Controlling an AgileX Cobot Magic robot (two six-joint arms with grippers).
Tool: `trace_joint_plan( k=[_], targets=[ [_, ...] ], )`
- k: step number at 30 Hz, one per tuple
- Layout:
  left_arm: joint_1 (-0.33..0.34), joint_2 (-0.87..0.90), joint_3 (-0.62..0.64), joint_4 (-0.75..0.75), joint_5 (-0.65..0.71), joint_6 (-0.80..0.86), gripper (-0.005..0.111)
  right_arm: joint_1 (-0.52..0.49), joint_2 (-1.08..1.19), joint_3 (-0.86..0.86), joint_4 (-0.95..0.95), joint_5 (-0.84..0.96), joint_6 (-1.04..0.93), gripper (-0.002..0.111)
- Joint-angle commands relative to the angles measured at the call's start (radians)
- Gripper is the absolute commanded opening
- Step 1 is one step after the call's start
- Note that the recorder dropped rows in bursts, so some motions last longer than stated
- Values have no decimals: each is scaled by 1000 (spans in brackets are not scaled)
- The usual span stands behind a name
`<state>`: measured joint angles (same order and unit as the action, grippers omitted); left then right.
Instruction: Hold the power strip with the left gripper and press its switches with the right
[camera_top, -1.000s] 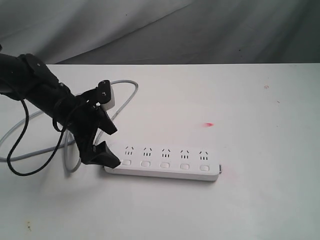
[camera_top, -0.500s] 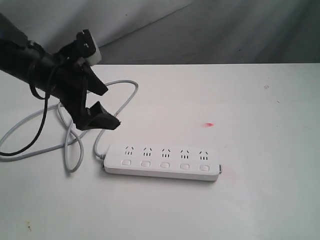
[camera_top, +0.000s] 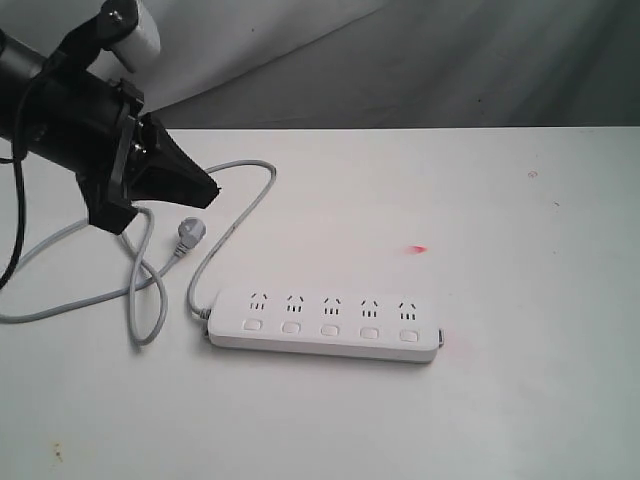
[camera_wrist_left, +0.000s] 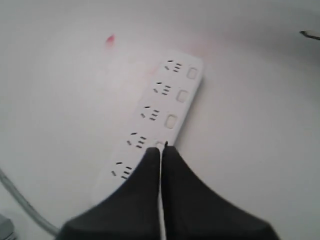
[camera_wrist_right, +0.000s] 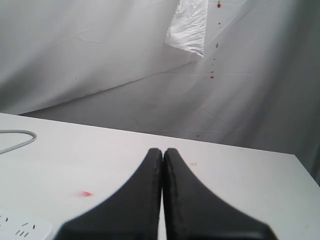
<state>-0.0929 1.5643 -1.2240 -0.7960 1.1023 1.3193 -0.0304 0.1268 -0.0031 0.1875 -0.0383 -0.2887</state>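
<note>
The white power strip (camera_top: 325, 326) lies flat on the white table, and nothing touches it. Its switches (camera_top: 330, 329) run in a row below the sockets. The grey cord (camera_top: 232, 222) loops off to the left and ends in a plug (camera_top: 187, 235). My left gripper (camera_top: 208, 192) hangs shut and empty, up and to the left of the strip, above the cord. In the left wrist view its closed tips (camera_wrist_left: 161, 146) point down at the power strip (camera_wrist_left: 159, 107) and switches (camera_wrist_left: 171, 121). My right gripper (camera_wrist_right: 163, 149) is shut and empty, raised over the table; it is out of the exterior view.
A small red mark (camera_top: 418, 249) sits on the table beyond the strip. A grey cloth backdrop (camera_top: 420, 60) hangs behind the table's far edge. The right wrist view catches one corner of the strip (camera_wrist_right: 20, 229) and a bend of cord (camera_wrist_right: 22, 136).
My left gripper has risen from the strip's left end, pulled back to the upper left, and its jaws have gone from open to shut. The strip has not moved.
</note>
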Motion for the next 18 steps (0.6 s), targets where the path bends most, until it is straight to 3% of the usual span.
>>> trace_joint_plan(
  k=[1, 10, 15, 18],
  targets=[
    [-5, -36, -4, -16, 97, -11, 0, -7, -5, 3, 2, 1, 0, 0],
    [-5, -54, -2, 3, 71, -44, 0, -7, -5, 3, 2, 0, 3, 0],
    [-5, -226, 79, 22, -73, -182, 0, -7, -5, 3, 2, 0, 3, 0],
    [-5, -382, 176, 22, -236, -227, 0, -7, -5, 3, 2, 0, 3, 0]
  ],
)
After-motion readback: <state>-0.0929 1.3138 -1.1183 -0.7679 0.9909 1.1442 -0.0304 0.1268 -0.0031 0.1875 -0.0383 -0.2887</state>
